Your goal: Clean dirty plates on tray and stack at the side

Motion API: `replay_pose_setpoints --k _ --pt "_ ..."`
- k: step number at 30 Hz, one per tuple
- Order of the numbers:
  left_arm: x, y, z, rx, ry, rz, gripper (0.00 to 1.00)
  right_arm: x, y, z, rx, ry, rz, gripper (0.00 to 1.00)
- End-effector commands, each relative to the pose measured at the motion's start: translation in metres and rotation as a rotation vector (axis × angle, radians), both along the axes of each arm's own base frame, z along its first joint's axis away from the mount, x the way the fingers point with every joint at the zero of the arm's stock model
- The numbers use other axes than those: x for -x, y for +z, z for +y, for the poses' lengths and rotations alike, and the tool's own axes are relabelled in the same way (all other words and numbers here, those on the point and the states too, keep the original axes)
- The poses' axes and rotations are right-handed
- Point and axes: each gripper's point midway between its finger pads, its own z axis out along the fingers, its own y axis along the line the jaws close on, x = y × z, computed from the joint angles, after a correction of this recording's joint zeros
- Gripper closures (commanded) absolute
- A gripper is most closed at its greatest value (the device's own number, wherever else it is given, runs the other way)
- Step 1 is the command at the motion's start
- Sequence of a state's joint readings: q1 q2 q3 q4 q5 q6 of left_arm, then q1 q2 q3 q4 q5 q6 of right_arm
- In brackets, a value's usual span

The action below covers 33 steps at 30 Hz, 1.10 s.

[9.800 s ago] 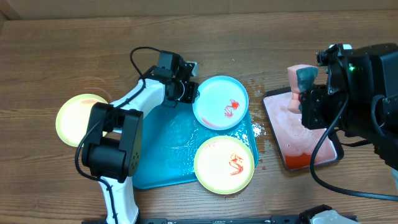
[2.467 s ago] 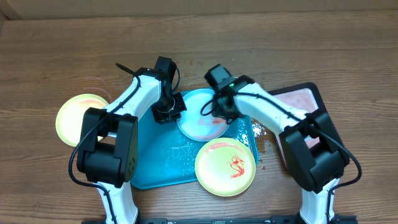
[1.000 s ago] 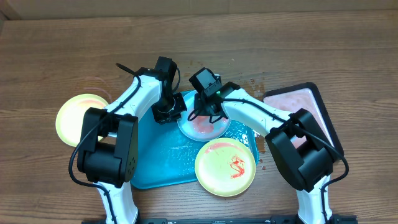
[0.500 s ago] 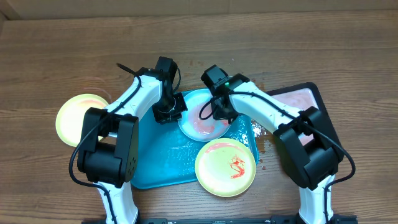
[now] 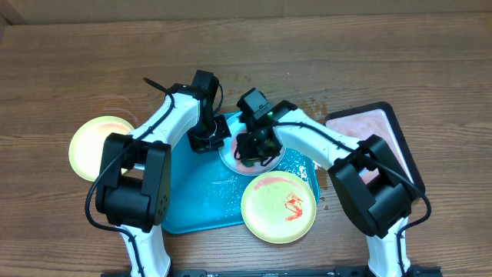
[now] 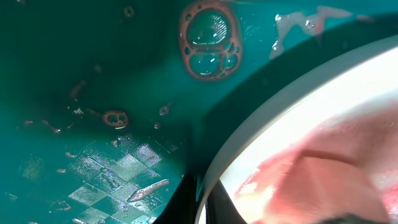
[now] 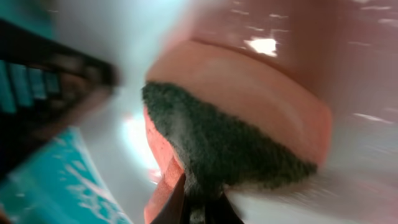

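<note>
The light blue plate (image 5: 247, 159) lies on the turquoise tray (image 5: 196, 192), smeared pink. My left gripper (image 5: 206, 140) is shut on its left rim; in the left wrist view the rim (image 6: 249, 146) runs between the fingers. My right gripper (image 5: 254, 148) is shut on a pink sponge with a dark scrub side (image 7: 236, 134), pressed on the blue plate. A yellow-green plate with red sauce (image 5: 278, 205) sits at the tray's front right corner. Another yellow-green plate (image 5: 94, 145) lies on the table at the left.
A black-rimmed pinkish tray (image 5: 380, 135) stands at the right. Red sauce drops (image 5: 323, 165) spot the table between the two trays. The turquoise tray is wet, with brownish droplets (image 6: 208, 31) in the left wrist view.
My right gripper with the sponge has moved left and toward the front across the blue plate, after going right half a second ago. The left gripper holds the rim still.
</note>
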<state>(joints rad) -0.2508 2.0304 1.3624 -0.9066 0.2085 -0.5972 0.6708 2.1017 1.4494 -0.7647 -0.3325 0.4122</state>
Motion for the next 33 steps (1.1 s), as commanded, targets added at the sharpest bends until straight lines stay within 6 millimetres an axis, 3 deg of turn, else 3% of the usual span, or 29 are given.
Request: replay_pose_setpoints --k 1,4,13,23,27,33 --pt "0.016 -0.034 0.025 -0.131 0.041 0.085 0.95 0.010 -0.016 0.017 -0.058 -0.043 0.071 0.96" --pt "0.016 -0.034 0.026 -0.132 0.041 0.088 0.96 -0.013 -0.022 0.012 -0.018 -0.140 0.002 0.96" --pt "0.018 -0.034 0.026 -0.135 0.040 0.094 0.95 -0.083 -0.025 -0.039 0.133 -0.351 -0.232 0.96" --pt "0.018 -0.034 0.026 -0.135 0.040 0.095 0.96 -0.124 -0.024 -0.104 0.213 -0.460 -0.298 0.96" --pt "0.018 -0.034 0.026 -0.134 0.041 0.095 0.96 -0.119 -0.029 -0.124 0.263 -0.479 -0.254 0.96" --pt "0.018 -0.034 0.027 -0.135 0.049 0.095 0.95 -0.077 -0.039 -0.143 0.374 -0.372 -0.112 0.96"
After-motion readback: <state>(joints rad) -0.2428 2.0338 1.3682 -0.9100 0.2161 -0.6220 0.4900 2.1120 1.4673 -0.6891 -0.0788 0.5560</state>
